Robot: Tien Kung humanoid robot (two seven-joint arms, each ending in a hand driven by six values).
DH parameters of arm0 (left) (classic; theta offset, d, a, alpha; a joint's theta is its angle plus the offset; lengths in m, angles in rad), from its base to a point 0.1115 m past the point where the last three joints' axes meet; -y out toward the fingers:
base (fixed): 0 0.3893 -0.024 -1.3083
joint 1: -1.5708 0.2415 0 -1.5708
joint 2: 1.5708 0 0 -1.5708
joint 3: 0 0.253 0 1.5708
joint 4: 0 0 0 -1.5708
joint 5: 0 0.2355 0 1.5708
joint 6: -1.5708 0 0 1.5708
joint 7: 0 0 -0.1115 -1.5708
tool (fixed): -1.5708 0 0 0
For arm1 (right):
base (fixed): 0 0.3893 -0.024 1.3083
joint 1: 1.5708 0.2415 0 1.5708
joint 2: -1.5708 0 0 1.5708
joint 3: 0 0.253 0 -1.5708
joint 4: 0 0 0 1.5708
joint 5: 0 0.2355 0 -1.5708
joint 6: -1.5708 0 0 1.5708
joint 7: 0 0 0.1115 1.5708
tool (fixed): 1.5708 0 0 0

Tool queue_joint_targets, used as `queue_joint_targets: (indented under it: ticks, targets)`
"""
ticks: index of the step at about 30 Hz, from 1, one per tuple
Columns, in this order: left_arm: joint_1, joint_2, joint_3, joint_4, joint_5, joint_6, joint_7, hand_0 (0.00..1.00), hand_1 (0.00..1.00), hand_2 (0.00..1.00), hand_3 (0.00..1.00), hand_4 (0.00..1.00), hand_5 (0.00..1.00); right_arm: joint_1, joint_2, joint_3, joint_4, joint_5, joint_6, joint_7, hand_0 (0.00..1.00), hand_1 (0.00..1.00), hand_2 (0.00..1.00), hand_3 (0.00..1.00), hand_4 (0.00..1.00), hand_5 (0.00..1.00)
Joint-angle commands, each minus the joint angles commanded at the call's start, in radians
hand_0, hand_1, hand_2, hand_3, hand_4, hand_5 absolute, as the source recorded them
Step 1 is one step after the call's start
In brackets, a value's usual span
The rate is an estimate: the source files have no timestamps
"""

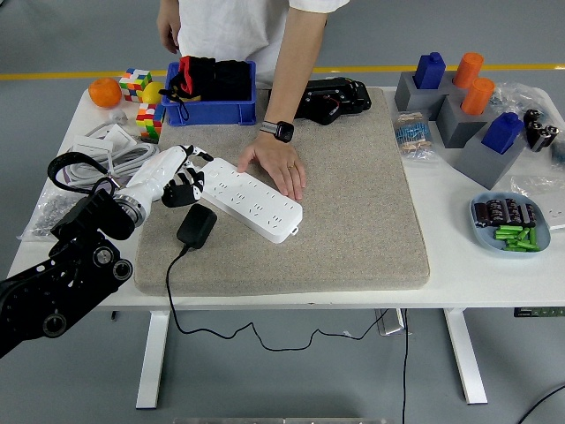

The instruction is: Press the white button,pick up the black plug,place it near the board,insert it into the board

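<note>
A white surface (459,269) on a grey floor carries a beige felt mat (353,221). The robot's left hand (172,175) hovers with fingers (190,181) loosely spread, holding nothing, beside the white power strip (252,201), which a person's hand (278,168) steadies. The black plug (197,225) lies just below those fingers, apart.

Orange (106,92), blue bin (210,109), perhaps batteries (508,222)
</note>
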Motion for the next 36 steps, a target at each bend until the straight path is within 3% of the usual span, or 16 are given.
queue_joint_targets:
  ticks: [1, 2, 9, 14, 21, 31, 32, 36]
  targets:
    - [0.021, -0.004, -0.013, -0.010, 0.014, 0.003, 0.010, 0.677, 0.791, 0.758, 0.846, 0.873, 0.382, -0.001, 0.001, 0.000, 0.000, -0.001, 0.000, 0.000, 0.560, 0.488, 0.505, 0.500, 0.644, 0.391]
    - [0.040, -0.006, -0.021, -0.017, 0.027, 0.007, 0.015, 0.764, 0.862, 0.841, 0.883, 0.983, 0.558, -0.001, 0.001, 0.000, 0.001, -0.001, 0.000, 0.000, 0.559, 0.488, 0.505, 0.498, 0.644, 0.392]
    - [0.112, -0.023, -0.050, -0.008, 0.142, 0.029, 0.040, 0.775, 0.868, 0.855, 0.884, 0.998, 0.557, -0.002, 0.002, 0.000, 0.001, -0.003, 0.000, 0.001, 0.558, 0.488, 0.505, 0.500, 0.644, 0.392]
    - [0.138, -0.033, -0.055, -0.004, 0.154, 0.024, 0.056, 0.777, 0.869, 0.849, 0.878, 0.998, 0.573, -0.002, 0.002, 0.000, 0.001, -0.003, -0.001, 0.001, 0.560, 0.487, 0.505, 0.499, 0.644, 0.391]
    - [0.148, -0.040, -0.040, -0.010, 0.170, 0.018, 0.071, 0.758, 0.833, 0.814, 0.864, 0.998, 0.580, -0.001, 0.001, -0.006, 0.001, -0.001, -0.001, 0.002, 0.559, 0.487, 0.505, 0.500, 0.644, 0.390]
    - [0.140, -0.045, -0.014, -0.009, 0.158, 0.048, 0.076, 0.717, 0.798, 0.757, 0.843, 0.998, 0.552, 0.000, -0.003, -0.015, 0.002, 0.000, -0.003, 0.003, 0.559, 0.487, 0.504, 0.502, 0.644, 0.391]
    - [0.137, -0.046, -0.009, -0.005, 0.162, 0.050, 0.080, 0.457, 0.640, 0.587, 0.743, 0.941, 0.198, 0.000, -0.003, -0.017, 0.001, 0.001, -0.003, 0.004, 0.559, 0.487, 0.504, 0.500, 0.644, 0.391]
    - [0.132, -0.050, 0.000, 0.004, 0.171, 0.051, 0.094, 0.457, 0.640, 0.587, 0.743, 0.941, 0.198, 0.001, -0.003, -0.017, 0.002, 0.001, -0.003, 0.005, 0.559, 0.487, 0.504, 0.500, 0.644, 0.391]
